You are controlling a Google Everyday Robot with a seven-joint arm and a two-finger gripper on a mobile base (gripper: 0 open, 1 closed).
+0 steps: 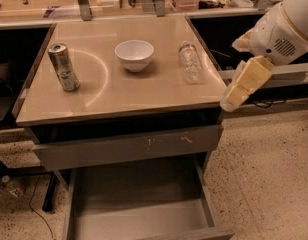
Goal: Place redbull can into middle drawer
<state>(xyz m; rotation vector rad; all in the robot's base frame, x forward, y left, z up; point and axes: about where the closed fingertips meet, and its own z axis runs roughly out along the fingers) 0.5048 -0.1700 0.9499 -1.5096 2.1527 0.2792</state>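
The redbull can [63, 66] stands upright on the left side of the tan table top [114, 96]; it is slim and silvery with dark patches. The middle drawer [139, 204] is pulled out below the table front, its bare grey floor showing. My gripper [230, 102] hangs at the table's right edge, pointing down and to the left, beside the front right corner. It is far to the right of the can and holds nothing that I can see.
A white bowl [134, 54] sits at the table's middle back. A clear plastic bottle [190, 61] lies to its right, close to my arm. A grey drawer front with pale scratches [129, 146] sits above the open drawer. Speckled floor lies to the right.
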